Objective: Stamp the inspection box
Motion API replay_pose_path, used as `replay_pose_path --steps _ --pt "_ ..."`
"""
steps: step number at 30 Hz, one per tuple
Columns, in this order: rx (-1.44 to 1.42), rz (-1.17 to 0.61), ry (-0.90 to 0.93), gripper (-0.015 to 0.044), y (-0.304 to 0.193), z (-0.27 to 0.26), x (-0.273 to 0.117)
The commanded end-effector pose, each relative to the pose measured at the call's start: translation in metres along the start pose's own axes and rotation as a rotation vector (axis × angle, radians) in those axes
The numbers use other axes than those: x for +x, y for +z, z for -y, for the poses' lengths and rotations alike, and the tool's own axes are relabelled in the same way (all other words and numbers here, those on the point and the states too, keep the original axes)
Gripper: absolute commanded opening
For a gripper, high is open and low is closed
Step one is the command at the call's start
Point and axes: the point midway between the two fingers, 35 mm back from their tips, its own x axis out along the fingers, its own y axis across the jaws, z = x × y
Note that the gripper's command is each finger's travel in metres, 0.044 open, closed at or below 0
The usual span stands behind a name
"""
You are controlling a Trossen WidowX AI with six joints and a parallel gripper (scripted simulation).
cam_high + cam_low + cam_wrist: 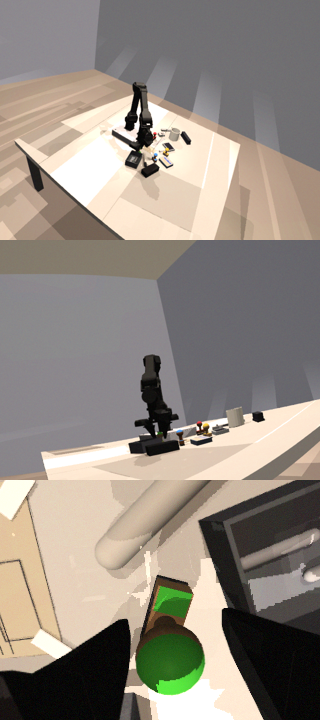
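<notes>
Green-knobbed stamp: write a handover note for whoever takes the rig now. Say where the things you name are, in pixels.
Hand [140, 147] [160, 437] [175, 622]: open, fingers either side of the green-knobbed stamp [139, 151] [159, 433] [170, 660], gripping nothing.
Job's things: the stamp stands on the bench between the card [148, 149] [35, 600] and a black open box [133, 159] [142, 446] [215, 555]. Its wording is unreadable. The dark-topped pad [168, 146] is probably the ink pad.
Done: hand placed around the stamp; no print in the visible part of the card's box.
Left: confirm PASS, grip, ink, print once, return it.
</notes>
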Motion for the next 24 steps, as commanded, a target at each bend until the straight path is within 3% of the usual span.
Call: replay_pose_path --steps 1,16,24 --pt "0.002 -0.015 0.017 0.0216 -0.0029 -0.003 0.0071" --pt "0.002 -0.015 0.017 0.0216 -0.0029 -0.003 0.0071" --pt "0.0 0.0 0.0 0.0162 0.0 0.0 0.0"
